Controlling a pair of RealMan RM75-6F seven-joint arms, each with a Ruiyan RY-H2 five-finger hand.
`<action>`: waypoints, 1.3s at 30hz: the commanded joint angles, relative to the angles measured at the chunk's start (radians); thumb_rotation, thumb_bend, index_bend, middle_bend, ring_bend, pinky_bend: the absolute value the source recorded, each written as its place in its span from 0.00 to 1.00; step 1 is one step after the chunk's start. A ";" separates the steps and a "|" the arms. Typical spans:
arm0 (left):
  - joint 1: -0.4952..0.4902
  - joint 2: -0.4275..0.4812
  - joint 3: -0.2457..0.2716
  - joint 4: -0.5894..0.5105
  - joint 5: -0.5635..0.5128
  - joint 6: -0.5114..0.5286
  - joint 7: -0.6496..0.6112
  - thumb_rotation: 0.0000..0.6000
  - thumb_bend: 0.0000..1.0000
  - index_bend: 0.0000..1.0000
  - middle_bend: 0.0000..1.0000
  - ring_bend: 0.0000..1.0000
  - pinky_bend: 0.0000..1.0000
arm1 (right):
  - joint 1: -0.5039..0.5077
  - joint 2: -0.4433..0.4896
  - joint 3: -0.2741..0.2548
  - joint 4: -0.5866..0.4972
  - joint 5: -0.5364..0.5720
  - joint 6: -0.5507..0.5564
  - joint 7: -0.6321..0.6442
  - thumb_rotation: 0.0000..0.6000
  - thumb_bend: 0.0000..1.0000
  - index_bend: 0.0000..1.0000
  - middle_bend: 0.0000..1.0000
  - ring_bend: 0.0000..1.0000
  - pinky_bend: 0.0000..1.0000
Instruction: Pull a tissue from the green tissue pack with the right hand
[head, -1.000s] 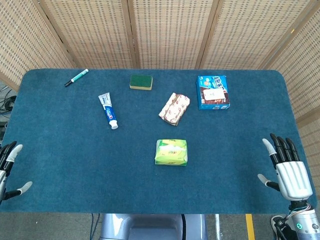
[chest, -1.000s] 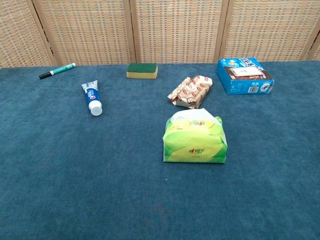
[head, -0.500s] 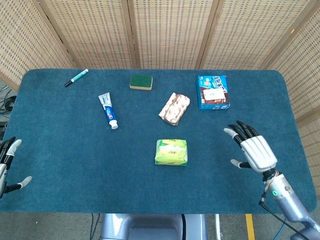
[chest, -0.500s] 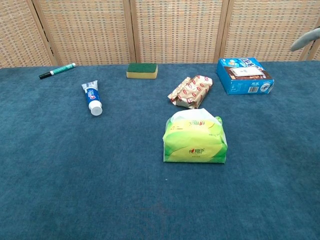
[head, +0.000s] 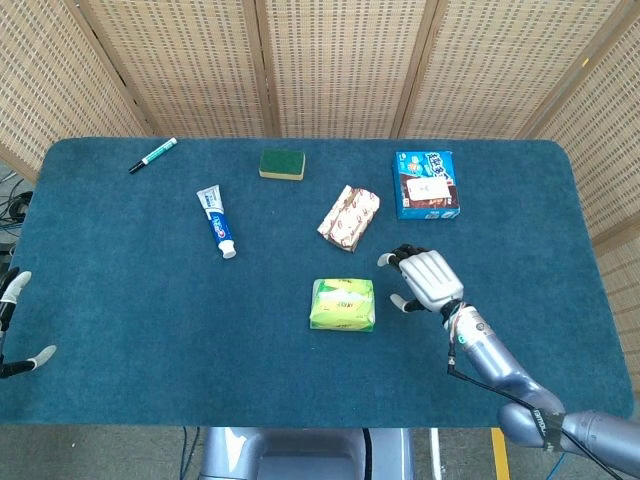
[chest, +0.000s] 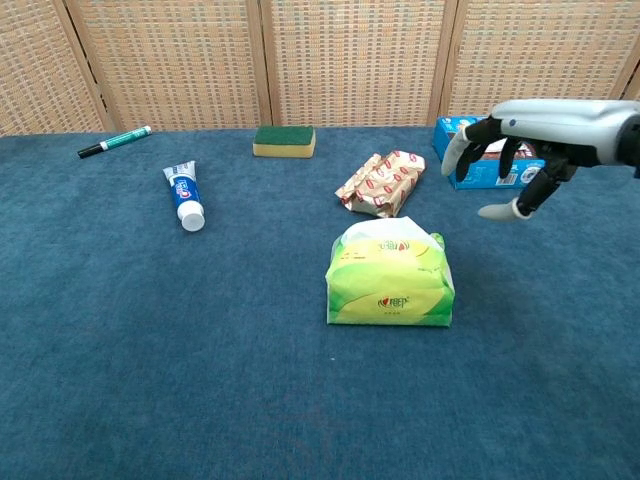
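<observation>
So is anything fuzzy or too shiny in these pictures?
Head view: even, soft light, no glare; the green tissue pack and right hand look sharp. Chest view: the right hand is slightly soft at its fingertips, the tissue pack crisp; the table shows only faint shadows.

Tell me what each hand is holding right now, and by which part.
Nothing is held. The right hand hovers open beside the tissue pack, not touching it. The left hand, at the table's edge, is open and empty too.
</observation>
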 joint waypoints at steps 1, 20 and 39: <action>0.001 0.004 0.000 0.001 0.000 0.001 -0.010 1.00 0.03 0.00 0.00 0.00 0.00 | 0.039 -0.049 0.001 0.006 0.070 -0.013 -0.056 1.00 0.36 0.28 0.32 0.22 0.33; -0.002 0.010 -0.002 0.003 -0.007 -0.008 -0.026 1.00 0.03 0.00 0.00 0.00 0.00 | 0.135 -0.148 -0.033 -0.004 0.232 0.017 -0.193 1.00 0.43 0.49 0.55 0.45 0.44; -0.002 0.012 -0.001 0.003 -0.003 -0.005 -0.031 1.00 0.03 0.00 0.00 0.00 0.00 | 0.121 -0.084 -0.024 -0.115 0.092 0.150 -0.145 1.00 0.55 0.65 0.68 0.56 0.50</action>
